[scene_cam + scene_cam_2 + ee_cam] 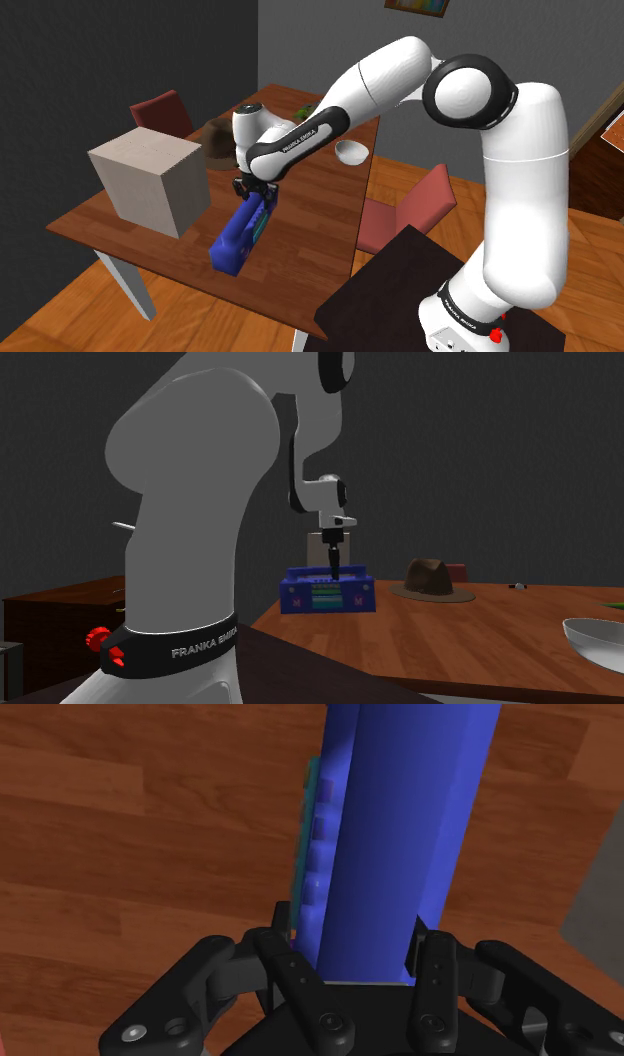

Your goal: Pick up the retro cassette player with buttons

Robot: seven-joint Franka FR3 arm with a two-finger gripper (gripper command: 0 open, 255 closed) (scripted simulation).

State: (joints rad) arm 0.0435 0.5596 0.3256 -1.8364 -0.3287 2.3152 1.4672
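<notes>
Pinching: the all-black two-finger claw [360, 962] is clamped on the blue box-shaped cassette player [400, 824], one finger against each long face (raised buttons and a teal strip run along one side).
Player's place: on or just above the brown wooden tabletop [310, 225] near its edge, at five o'clock from the pale cube-shaped block [150, 180] in the shoulder view; whether its underside has left the wood I cannot tell.
Step in hand: the lift, by my reading.
Doing it well: raise straight up and slowly, with a firm squeeze and a level wrist; a long body can pivot between narrow pads.
Clearance: the block sits near at eleven o'clock, so avoid sideways drift.
</notes>
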